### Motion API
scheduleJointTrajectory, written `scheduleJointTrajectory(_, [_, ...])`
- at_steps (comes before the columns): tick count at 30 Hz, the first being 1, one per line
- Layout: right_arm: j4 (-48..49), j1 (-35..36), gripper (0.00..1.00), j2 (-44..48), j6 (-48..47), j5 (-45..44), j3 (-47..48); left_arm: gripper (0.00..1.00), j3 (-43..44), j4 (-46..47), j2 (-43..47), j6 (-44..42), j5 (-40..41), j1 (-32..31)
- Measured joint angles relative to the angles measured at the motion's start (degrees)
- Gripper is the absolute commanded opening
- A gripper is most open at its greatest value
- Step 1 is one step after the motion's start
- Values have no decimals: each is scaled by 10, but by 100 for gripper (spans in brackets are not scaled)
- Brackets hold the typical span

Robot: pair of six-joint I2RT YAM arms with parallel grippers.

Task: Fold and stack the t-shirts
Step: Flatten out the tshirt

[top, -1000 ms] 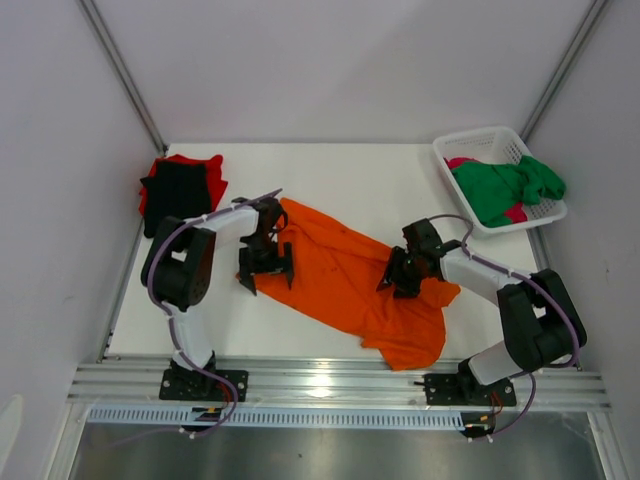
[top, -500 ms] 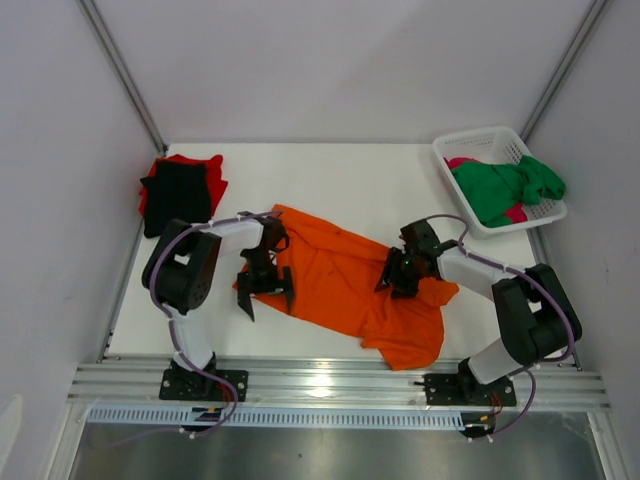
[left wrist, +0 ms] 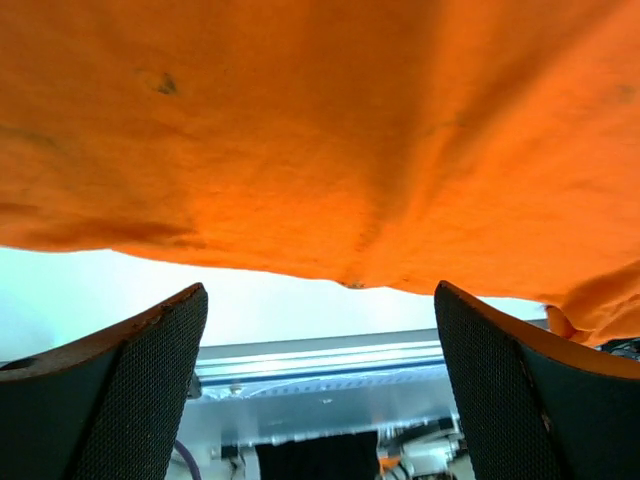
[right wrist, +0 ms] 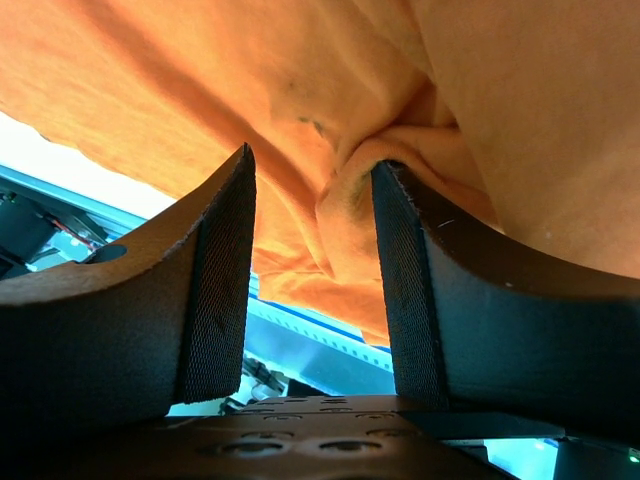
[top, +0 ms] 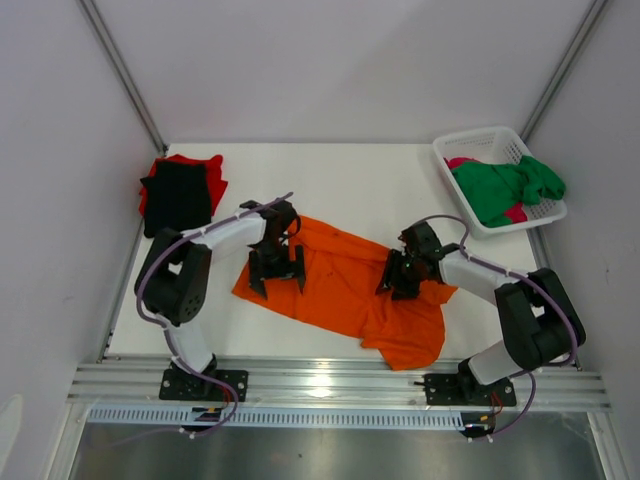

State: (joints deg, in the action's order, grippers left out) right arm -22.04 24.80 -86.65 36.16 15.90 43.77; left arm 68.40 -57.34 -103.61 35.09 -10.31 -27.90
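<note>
1. Near the counter's point(top: 380, 180) near edge, an orange t-shirt point(top: 340, 285) lies spread and rumpled, running from left of centre toward the near right, one sleeve close to the front rail.
2. The left gripper point(top: 277, 283) hangs over the shirt's left border. Its fingers point(left wrist: 120, 400) stand wide apart and grasp nothing.
3. The right gripper point(top: 396, 288) sits low on the shirt's right side. Its jaws are partly apart, with a puckered ridge of orange cloth between the fingertips point(right wrist: 225, 280) but not pinched.
4. In the far left corner, a black t-shirt point(top: 178, 195) rests folded on a red t-shirt point(top: 205, 165). In the far right corner, a white basket point(top: 470, 145) holds a green t-shirt point(top: 505, 190) over a magenta-pink t-shirt point(top: 462, 162).
5. Judging by this layout, two shirts are done and the orange one is being laid out for folding. The next move likely calls for the right gripper to open and lift away from the shirt while the left stays open.
6. The overhead view alone shows the stack, the basket and the shirt's full outline. The wrist views show the jaw gaps: bare counter between the left fingers, a bunched fold between the right ones.
</note>
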Motion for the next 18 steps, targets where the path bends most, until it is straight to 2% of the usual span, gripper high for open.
scheduleJointTrajectory(8, [-3,-3,51,34,-13,-2,-17,97,0,-33,69,1,50,-3])
scheduleJointTrajectory(14, [-3,-3,54,44,-11,-5,-17,97,-2,-17,52,1,62,-3])
scheduleJointTrajectory(16, [-8,-3,70,56,-5,-15,-17,97,-10,1,44,1,60,-3])
scheduleJointTrajectory(18, [-20,-3,72,75,2,-37,-16,97,-17,20,38,0,54,-4])
